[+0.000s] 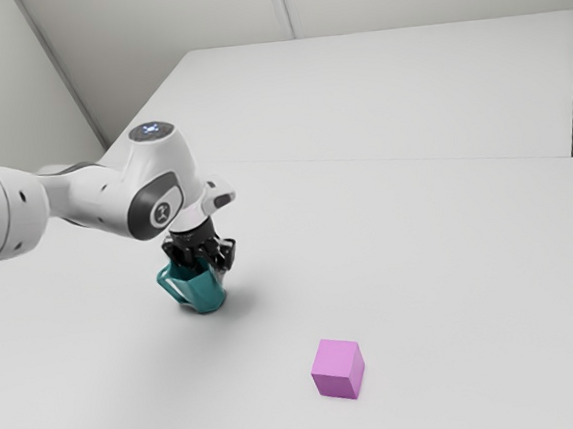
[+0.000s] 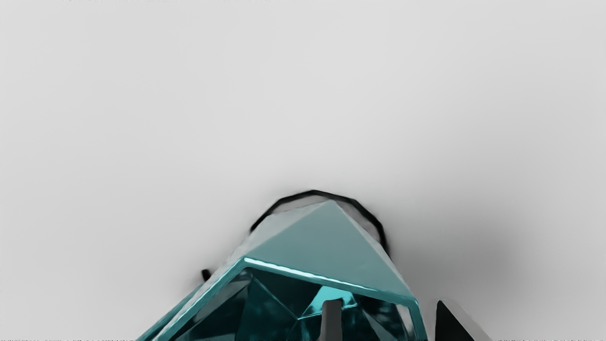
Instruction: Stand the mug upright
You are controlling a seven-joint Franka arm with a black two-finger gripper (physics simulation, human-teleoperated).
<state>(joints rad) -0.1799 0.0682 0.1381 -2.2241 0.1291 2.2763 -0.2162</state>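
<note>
Beneath the hand, in the exterior view, my gripper [image 1: 203, 261] reaches down at the mouth of the teal mug [image 1: 204, 293]. The mug's mouth faces up toward the hand and its base is low at the table, with its handle toward the exterior view's left; whether it leans slightly I cannot tell. In the wrist view my gripper [image 2: 386, 310] straddles the wall of the faceted mug [image 2: 326, 246]. One finger [image 2: 331, 321] is inside the mouth, the other [image 2: 458, 324] outside, with gaps between them and the wall. The gripper is open.
A pink cube [image 1: 338, 369] rests on the white table [image 1: 454, 290], nearer the camera and toward the exterior view's right from the mug. Behind the table stands another pale surface [image 1: 386, 90], and walls rise beyond it.
</note>
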